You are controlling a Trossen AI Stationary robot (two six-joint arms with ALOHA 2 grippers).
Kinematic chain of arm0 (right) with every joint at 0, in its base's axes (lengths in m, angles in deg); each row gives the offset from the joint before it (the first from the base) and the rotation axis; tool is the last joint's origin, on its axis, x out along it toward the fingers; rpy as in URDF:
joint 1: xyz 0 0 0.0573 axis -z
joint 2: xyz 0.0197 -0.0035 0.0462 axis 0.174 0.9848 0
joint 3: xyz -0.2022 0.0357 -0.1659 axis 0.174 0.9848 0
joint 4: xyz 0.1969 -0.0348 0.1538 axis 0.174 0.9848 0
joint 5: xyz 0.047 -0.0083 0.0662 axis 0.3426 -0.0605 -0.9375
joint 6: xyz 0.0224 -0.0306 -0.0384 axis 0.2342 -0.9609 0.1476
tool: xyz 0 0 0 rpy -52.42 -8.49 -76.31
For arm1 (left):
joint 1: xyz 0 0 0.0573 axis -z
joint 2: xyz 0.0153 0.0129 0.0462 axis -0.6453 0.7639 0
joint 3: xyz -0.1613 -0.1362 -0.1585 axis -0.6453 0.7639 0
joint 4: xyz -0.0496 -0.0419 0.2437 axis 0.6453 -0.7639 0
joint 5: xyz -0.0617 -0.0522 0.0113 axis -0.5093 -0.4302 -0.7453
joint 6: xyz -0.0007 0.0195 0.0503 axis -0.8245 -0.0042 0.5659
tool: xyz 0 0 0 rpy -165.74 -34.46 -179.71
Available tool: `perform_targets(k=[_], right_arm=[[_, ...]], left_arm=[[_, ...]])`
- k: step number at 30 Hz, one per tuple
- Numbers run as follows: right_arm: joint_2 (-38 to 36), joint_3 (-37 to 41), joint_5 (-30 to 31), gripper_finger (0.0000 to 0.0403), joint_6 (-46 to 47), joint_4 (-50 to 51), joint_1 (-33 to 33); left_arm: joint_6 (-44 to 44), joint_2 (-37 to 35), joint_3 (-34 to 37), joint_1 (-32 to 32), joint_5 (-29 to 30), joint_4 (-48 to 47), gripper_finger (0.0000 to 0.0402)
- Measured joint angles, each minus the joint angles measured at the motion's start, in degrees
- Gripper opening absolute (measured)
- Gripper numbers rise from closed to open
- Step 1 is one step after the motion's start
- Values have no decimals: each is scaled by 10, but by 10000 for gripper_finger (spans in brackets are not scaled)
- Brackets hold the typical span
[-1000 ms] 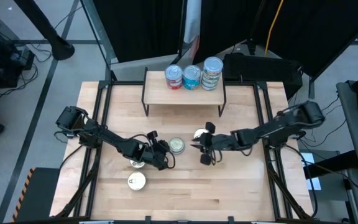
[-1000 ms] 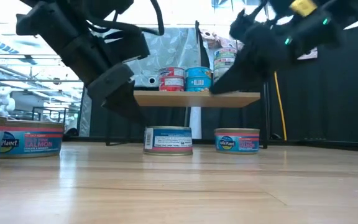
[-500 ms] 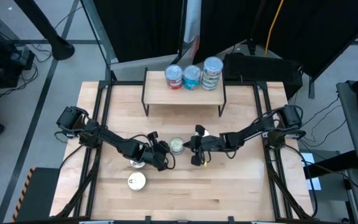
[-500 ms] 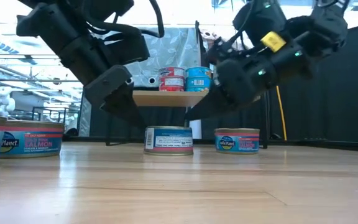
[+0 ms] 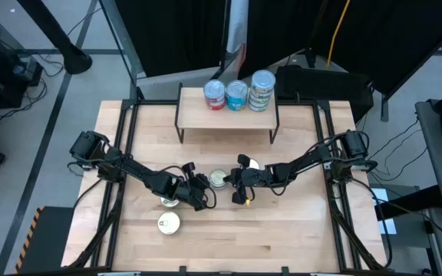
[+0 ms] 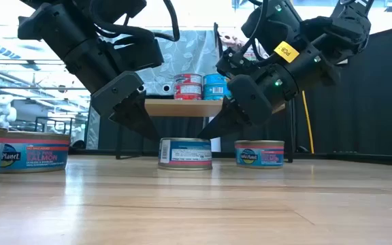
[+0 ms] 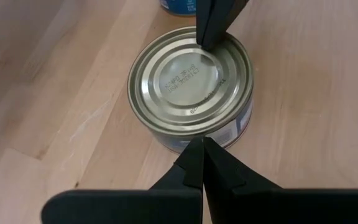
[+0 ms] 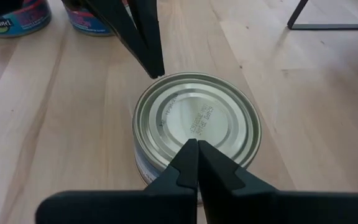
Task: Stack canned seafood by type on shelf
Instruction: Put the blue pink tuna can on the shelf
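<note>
A flat tin with a bare silver lid (image 7: 190, 82) stands on the tabletop in the middle, in front of the shelf (image 5: 227, 113). My left gripper (image 7: 201, 144) is shut, its tips at the tin's left upper edge. My right gripper (image 8: 197, 143) is shut too, its tips over the lid's right edge. In the low view the tin (image 6: 184, 153) sits between the two slanting grippers. Three stacks of cans (image 5: 237, 94) stand on the shelf top. My left gripper's shut fingertips (image 6: 154, 133) stand at the tin's rim (image 7: 194, 138) on its left side, slanting down from the table's left; I cannot tell whether they touch it. My right gripper's shut fingertips (image 7: 206, 42) are down at the lid's rim (image 7: 224, 43) on the right side, slanting down from the table's right. I cannot tell whether they touch it. The tin stands flat on the table.
A second tin (image 6: 259, 153) stands just right of the first, partly under my right arm (image 5: 252, 163). Two more tins lie near the left arm (image 5: 170, 202) (image 5: 168, 223); in the low view they show at the left (image 6: 34, 151).
My right gripper has come down and toward the table's left, from beside the second tin to the right edge of the silver-lidded tin. The left gripper and the tin have stayed put.
</note>
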Motion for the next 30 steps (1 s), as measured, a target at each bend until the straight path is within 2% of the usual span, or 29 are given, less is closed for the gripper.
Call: perform_targets(k=[8,21,30], right_arm=[[-34,1,14,0,-2,68,-8],[-50,2,14,0,-17,69,-20],[-56,2,17,0,-12,112,-18]], left_arm=[[0,0,0,0,0,0,1],[0,0,-1,0,1,0,1],[0,0,-1,0,2,0,1]])
